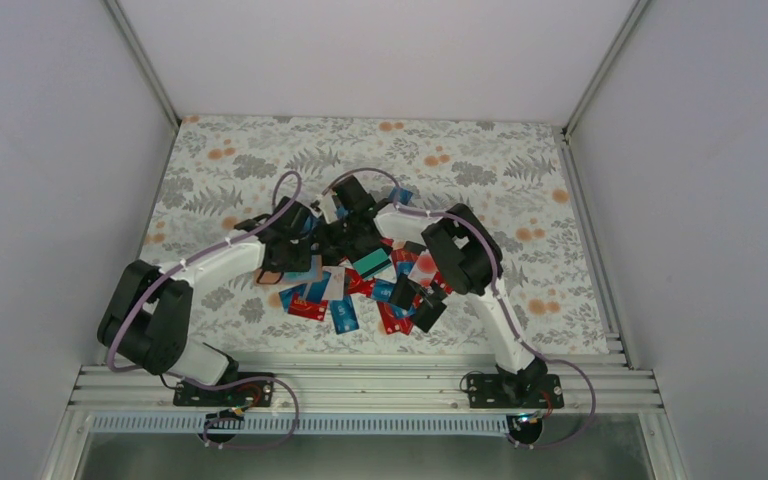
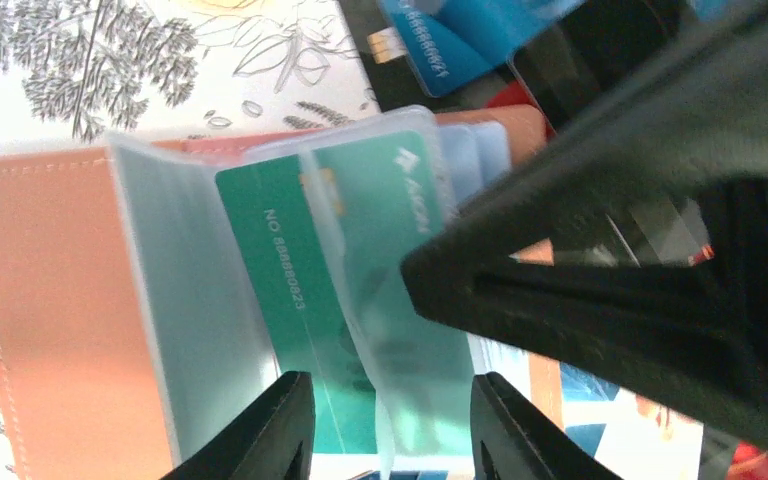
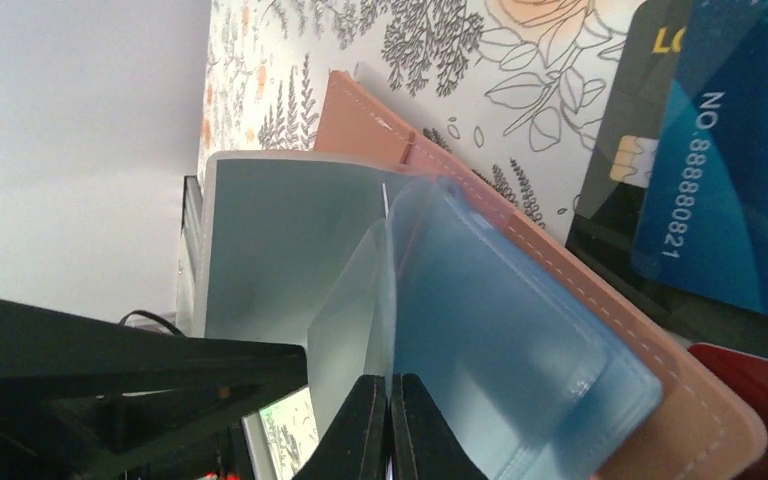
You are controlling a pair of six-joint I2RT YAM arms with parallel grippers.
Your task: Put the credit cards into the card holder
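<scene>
The card holder point(image 2: 50, 300) lies open, with a tan cover and clear plastic sleeves. A teal credit card point(image 2: 290, 290) sits inside one sleeve. My left gripper point(image 2: 390, 440) is open, its fingers standing on either side of that sleeve's lower edge. My right gripper point(image 3: 390, 425) is shut on the edge of one clear sleeve, holding it up from the tan cover point(image 3: 580, 290). Seen from above, both grippers meet over the holder at the left of the pile of credit cards point(image 1: 360, 290). There the arms hide most of the holder.
A blue card point(image 3: 730, 180) and a black card point(image 3: 610, 200) lie just beyond the holder. Blue, red and black cards are spread on the floral cloth point(image 1: 520, 180) between the arms. White walls and metal rails enclose the table.
</scene>
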